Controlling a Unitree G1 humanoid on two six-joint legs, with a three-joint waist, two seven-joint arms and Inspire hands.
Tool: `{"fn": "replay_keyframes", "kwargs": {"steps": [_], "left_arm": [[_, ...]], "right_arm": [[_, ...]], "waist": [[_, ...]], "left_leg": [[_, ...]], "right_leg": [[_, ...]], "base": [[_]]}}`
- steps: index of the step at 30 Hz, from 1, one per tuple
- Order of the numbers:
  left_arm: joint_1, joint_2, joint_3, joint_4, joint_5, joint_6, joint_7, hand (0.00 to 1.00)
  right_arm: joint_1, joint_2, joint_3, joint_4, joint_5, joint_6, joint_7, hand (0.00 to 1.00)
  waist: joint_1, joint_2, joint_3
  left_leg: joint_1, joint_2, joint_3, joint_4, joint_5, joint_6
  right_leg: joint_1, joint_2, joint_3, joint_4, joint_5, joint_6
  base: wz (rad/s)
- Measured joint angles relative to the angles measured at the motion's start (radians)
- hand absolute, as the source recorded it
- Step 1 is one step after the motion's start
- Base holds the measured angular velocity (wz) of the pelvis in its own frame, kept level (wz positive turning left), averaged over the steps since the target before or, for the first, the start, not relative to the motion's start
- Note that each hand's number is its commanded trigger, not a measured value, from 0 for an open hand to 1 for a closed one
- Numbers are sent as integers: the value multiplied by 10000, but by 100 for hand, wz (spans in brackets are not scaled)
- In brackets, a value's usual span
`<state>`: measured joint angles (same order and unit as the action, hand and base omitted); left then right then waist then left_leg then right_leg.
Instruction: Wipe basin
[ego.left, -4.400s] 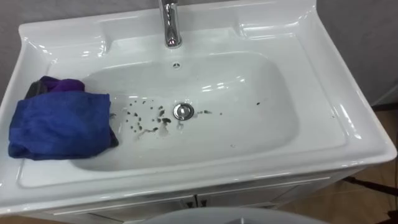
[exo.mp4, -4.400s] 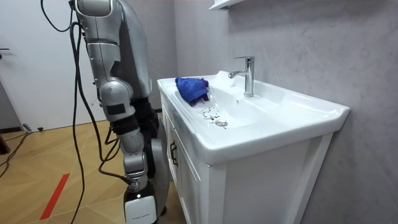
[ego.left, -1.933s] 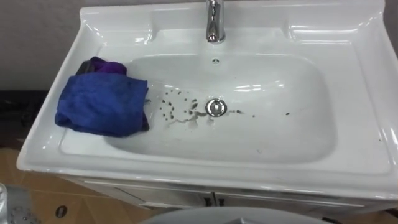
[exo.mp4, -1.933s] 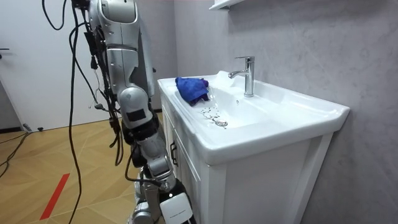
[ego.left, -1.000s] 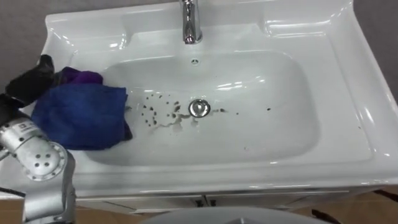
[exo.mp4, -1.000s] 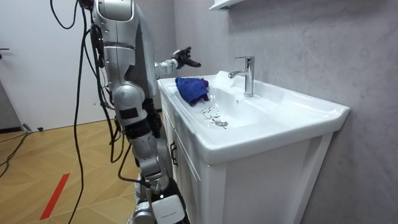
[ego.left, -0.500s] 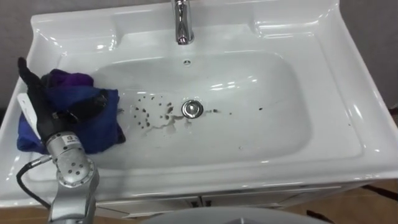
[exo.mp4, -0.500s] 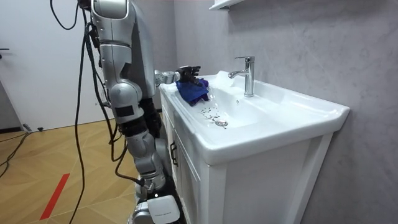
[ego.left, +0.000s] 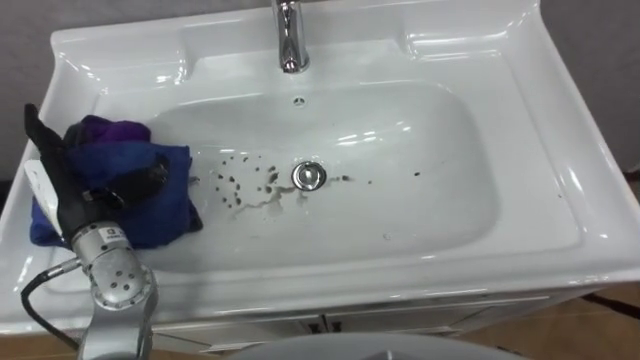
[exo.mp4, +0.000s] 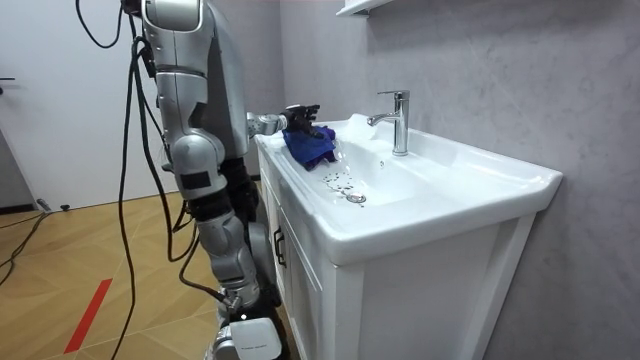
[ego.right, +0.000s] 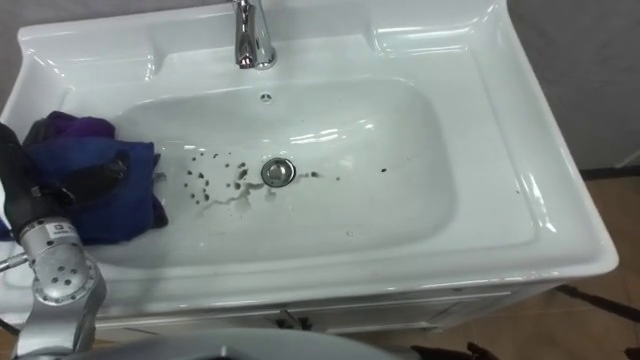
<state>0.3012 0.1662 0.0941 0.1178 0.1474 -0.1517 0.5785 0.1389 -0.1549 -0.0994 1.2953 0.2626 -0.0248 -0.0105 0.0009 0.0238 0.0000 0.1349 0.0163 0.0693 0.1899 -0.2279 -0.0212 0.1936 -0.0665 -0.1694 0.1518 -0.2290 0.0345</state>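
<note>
The robot stands at the front of a white cabinet (exo.mp4: 400, 300) that carries the white basin (ego.left: 450, 200), facing it, with its left arm reaching out over the basin's left end. A blue cloth (ego.left: 155, 212), with a purple part (ego.left: 105, 128) bunched at its far side, lies on the basin's left ledge and sags over the edge onto the left slope of the bowl. The left hand (ego.left: 72, 197) is on this cloth: the dark fingers (ego.left: 38, 135) run along the cloth's outer, left side, while the thumb lies bent across its top, but the hand is open and the cloth is not pinched between them. In the room view the same hand sits on top of the cloth at the far end of the basin. The bowl's floor carries a scatter of dark specks (ego.left: 235, 185) just left of the round metal drain (ego.left: 309, 176), with a few more specks to the drain's right. A chrome tap (ego.left: 290, 40) stands upright at the middle of the back ledge. The right hand (exo.mp4: 243, 344) hangs low beside the cabinet's front, at the bottom edge of the room view, well apart from the cloth; whether it is open or closed cannot be told.
</note>
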Motion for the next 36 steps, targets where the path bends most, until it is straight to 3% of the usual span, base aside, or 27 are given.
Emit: {"fn": "replay_keyframes", "kwargs": {"steps": [13,19,36], "left_arm": [[-36,25,13,-186,1492,3,515,0],[-16,24,-3,-422,1530,2,693,0],[259,24,-16,702,1525,315,670,0]], "right_arm": [[-84,-2,400,10,74,-87,-96,0],[-103,-4,389,15,61,-84,-143,0],[-105,-29,405,26,58,-49,-197,0]], "waist": [[-224,14,-1],[-235,57,-2],[-225,81,-17]], "left_leg": [[5,18,98,-7,0,-1],[29,25,126,-29,0,-1],[114,30,120,-28,0,-1]], "right_leg": [[-29,8,44,-9,4,-4],[-29,12,55,-8,6,-6],[53,17,56,10,11,-11]], "base": [[-1],[0],[0]]}}
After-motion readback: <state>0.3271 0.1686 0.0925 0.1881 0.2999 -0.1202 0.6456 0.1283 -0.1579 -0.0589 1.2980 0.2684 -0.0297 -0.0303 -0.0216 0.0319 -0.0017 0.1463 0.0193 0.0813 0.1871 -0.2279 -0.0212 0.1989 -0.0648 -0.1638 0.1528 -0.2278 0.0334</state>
